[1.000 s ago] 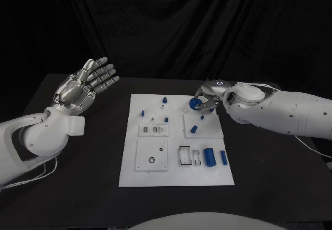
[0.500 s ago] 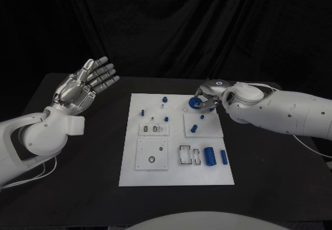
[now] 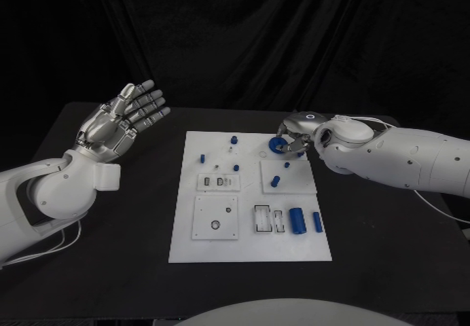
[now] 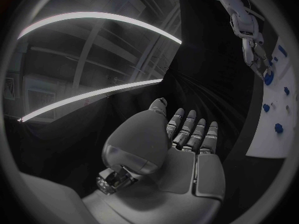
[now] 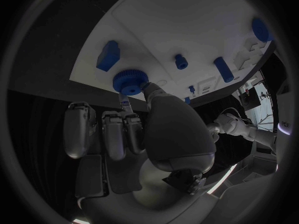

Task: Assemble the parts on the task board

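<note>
The white task board (image 3: 250, 244) lies in the middle of the black table. My right hand (image 3: 297, 138) hovers over the board's far right corner and pinches a round blue ridged wheel (image 3: 277, 145) between thumb and a finger. The wrist view shows that wheel (image 5: 129, 82) at the fingertips (image 5: 126, 103), just above the board (image 5: 181, 20). My left hand (image 3: 121, 122) is raised off the board's far left with its palm open, fingers apart and nothing in it. It appears the same way in the left wrist view (image 4: 181, 144).
Two blue cylinders (image 3: 296, 222) (image 3: 316, 223) lie at the board's near right beside a framed slot (image 3: 263, 220). A blue peg (image 3: 276, 182) lies on the raised right plate. Small blue pegs (image 3: 233, 141) (image 3: 203, 160) stand at the far left. A square plate with a ring (image 3: 215, 219) sits at the near left.
</note>
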`<state>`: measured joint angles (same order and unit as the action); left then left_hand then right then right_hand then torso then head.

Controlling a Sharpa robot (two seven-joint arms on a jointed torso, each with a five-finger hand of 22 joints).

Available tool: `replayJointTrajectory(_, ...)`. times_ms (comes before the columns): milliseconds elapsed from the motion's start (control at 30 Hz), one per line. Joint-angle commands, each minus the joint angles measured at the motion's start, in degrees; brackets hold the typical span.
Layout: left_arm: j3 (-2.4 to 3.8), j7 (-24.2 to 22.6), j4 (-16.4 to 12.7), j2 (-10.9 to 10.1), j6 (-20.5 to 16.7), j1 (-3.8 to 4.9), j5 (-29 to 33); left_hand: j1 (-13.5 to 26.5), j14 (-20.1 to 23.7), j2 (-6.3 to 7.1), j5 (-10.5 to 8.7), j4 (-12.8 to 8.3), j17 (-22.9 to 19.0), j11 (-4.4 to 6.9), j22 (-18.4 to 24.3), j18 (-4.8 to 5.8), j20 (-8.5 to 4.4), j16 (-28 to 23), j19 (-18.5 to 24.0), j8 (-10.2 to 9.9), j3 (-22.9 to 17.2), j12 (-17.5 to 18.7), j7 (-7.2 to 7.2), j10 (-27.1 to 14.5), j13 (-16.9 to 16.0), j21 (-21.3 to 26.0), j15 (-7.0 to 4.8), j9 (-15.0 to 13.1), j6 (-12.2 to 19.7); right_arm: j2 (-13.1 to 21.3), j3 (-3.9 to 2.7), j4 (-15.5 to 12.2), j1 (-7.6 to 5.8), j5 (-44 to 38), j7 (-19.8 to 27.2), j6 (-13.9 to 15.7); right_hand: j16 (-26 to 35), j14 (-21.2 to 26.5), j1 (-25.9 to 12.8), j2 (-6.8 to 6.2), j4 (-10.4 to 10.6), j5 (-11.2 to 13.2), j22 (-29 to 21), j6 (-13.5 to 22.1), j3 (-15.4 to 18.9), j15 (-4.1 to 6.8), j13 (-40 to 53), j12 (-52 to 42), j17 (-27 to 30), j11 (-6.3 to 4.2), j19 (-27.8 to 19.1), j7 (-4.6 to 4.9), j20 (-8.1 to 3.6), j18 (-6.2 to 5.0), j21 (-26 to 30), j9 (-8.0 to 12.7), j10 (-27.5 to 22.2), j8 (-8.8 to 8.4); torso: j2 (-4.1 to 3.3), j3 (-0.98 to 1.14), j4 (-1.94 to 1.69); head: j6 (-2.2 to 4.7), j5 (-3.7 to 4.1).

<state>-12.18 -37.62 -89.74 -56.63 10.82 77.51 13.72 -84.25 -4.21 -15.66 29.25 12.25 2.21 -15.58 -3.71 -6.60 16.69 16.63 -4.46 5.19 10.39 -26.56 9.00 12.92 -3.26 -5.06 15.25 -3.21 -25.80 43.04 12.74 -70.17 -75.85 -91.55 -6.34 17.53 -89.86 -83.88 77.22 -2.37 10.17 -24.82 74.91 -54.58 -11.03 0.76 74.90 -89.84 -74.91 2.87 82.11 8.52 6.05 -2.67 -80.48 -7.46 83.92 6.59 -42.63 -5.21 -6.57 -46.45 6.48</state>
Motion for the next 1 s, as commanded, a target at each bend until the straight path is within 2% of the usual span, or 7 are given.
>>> replayJointTrajectory(33,0.07,-0.1,0.0,0.1,1.0,-0.15,0.2,0.2,-0.2,-0.57,0.0,-0.2,0.0,-0.09,0.0,1.11,0.07,-0.1,-0.4,0.3,-0.4,0.0,4.85,0.2,0.0,-0.1,-0.06,0.0,-0.2,0.0,0.22,0.1,0.45,0.6,-0.9,-2.9,-0.1,-6.1,1.5,-0.13,-1.7,1.4,8.3,-2.0,-0.7,-0.38,15.1,-0.2,-15.1,0.29,-0.6,-1.12,-0.12,-0.53,0.7,-2.3,6.1,0.67,0.01,0.02,-0.01,0.25,-0.02)
replayJointTrajectory(300,0.07,0.1,0.2,0.2,1.1,-0.22,0.2,0.2,-0.1,-0.5,0.33,-0.9,0.0,-0.05,0.1,1.11,0.07,-0.1,-0.5,0.3,-1.1,0.0,4.84,0.2,0.0,-0.1,-0.08,0.0,-0.1,0.2,0.22,-0.1,0.48,0.7,-0.9,-4.0,-0.1,-6.1,2.5,-0.29,-3.8,4.7,8.2,-3.6,-0.9,-0.07,15.1,-0.2,-15.1,-0.08,-0.7,-1.62,-0.35,-0.62,1.1,-5.0,6.1,2.51,0.03,0.03,-0.02,0.67,-0.38)
replayJointTrajectory(367,0.07,0.1,0.2,0.2,1.1,-0.23,0.2,0.2,-0.1,-0.48,0.47,-1.1,0.0,-0.06,0.1,1.11,0.07,-0.1,-0.5,0.3,-1.3,0.0,4.83,0.2,0.0,-0.1,-0.08,0.0,-0.2,0.3,0.21,-0.2,0.48,0.7,-0.7,-3.6,-0.1,-6.1,2.7,-0.03,-4.4,5.4,8.5,-4.2,-0.7,0.28,15.1,-0.2,-15.1,-0.49,-0.4,-2.1,-0.64,-0.53,0.9,-6.5,6.1,3.89,0.03,0.04,-0.03,0.88,-0.45)
replayJointTrajectory(533,0.07,0.2,0.1,0.1,0.9,-0.25,0.2,0.4,-0.1,-0.41,0.33,-1.3,0.1,-0.09,0.1,1.11,0.08,0.0,-0.5,0.3,-1.5,0.0,4.84,0.2,0.0,-0.1,-0.06,0.0,-0.2,1.0,0.11,-1.3,0.22,0.7,0.0,-0.6,-0.1,-6.1,2.8,0.19,-4.9,5.7,8.7,-4.2,-0.5,0.59,15.1,-0.2,-15.1,-0.83,-0.2,-2.47,-0.94,-0.46,0.7,-8.0,6.1,5.14,0.01,0.09,-0.05,1.6,-0.6)
replayJointTrajectory(633,0.07,0.1,0.0,0.0,0.8,-0.26,0.2,0.5,-0.2,-0.38,0.19,-1.4,0.1,-0.07,0.1,1.11,0.08,0.0,-0.6,0.3,-1.6,-0.1,4.86,0.2,0.0,-0.1,-0.06,-0.1,-0.3,1.4,0.06,-2.7,-0.54,0.7,0.3,0.7,-0.1,-6.1,2.6,0.27,-4.9,5.9,8.8,-4.2,-0.3,0.76,15.1,-0.2,-15.1,-0.98,0.0,-2.65,-1.1,-0.41,0.6,-8.9,6.1,5.84,0.04,0.08,-0.04,1.83,-0.81)
replayJointTrajectory(733,0.07,0.1,-0.1,-0.1,0.6,-0.26,0.2,0.6,-0.2,-0.35,0.01,-1.5,0.1,-0.07,0.1,1.11,0.09,0.0,-0.6,0.4,-1.7,-0.1,4.87,0.3,-0.1,-0.1,-0.06,-0.1,-0.3,1.7,0.04,-4.1,-1.33,0.7,0.5,1.3,-0.1,-6.1,2.4,0.33,-4.9,6.2,8.9,-4.1,-0.1,0.85,15.1,-0.2,-15.1,-1.1,0.2,-2.76,-1.2,-0.36,0.4,-9.5,6.1,6.24,0.04,0.06,-0.09,1.61,-0.95)
replayJointTrajectory(1000,0.07,0.0,0.0,0.1,0.4,-0.26,0.2,1.1,-0.3,-0.31,-0.28,-1.5,0.1,-0.09,0.0,1.1,0.09,0.1,-0.7,0.4,-1.8,-0.2,4.87,0.3,-0.1,-0.2,-0.06,-0.1,-0.4,0.4,0.0,-7.9,-3.65,0.7,1.9,2.5,-0.1,-6.1,2.2,0.6,-4.8,6.3,9.5,-3.9,0.1,1.14,15.1,-0.2,-15.1,-1.43,0.9,-3.12,-1.47,-0.11,-0.4,-10.8,6.1,7.16,0.07,-0.03,-0.13,1.76,-0.73)
